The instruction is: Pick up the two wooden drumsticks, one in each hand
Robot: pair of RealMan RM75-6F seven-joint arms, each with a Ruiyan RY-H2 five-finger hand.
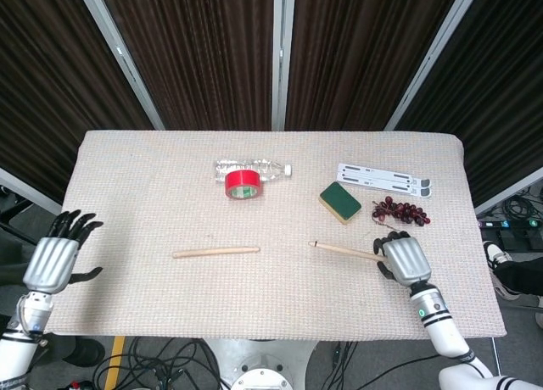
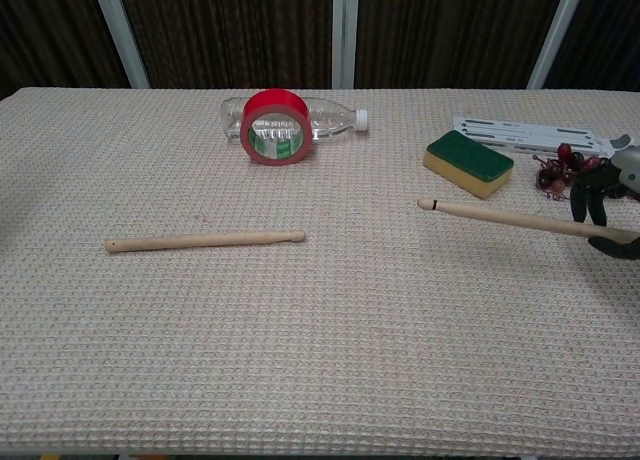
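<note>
The right hand [image 1: 404,259] grips the butt of one wooden drumstick [image 2: 505,218], fingers wrapped round it; in the chest view the stick hangs clear of the table [image 1: 144,186], its tip pointing toward the red tape roll [image 1: 242,184]. The other drumstick [image 1: 215,252] lies flat on the table's woven cloth, below the tape roll and nearer the robot, touched by nothing. The left hand [image 1: 56,259] hovers at the table's edge, far left of the tape roll, fingers spread and holding nothing. A clear plastic bottle [image 1: 254,167] lies on its side just behind the tape roll. To the tape roll's right sit a green and yellow sponge [image 1: 339,201], then a bunch of dark grapes [image 1: 400,211], with a white folding stand [image 1: 383,180] behind them.
</note>
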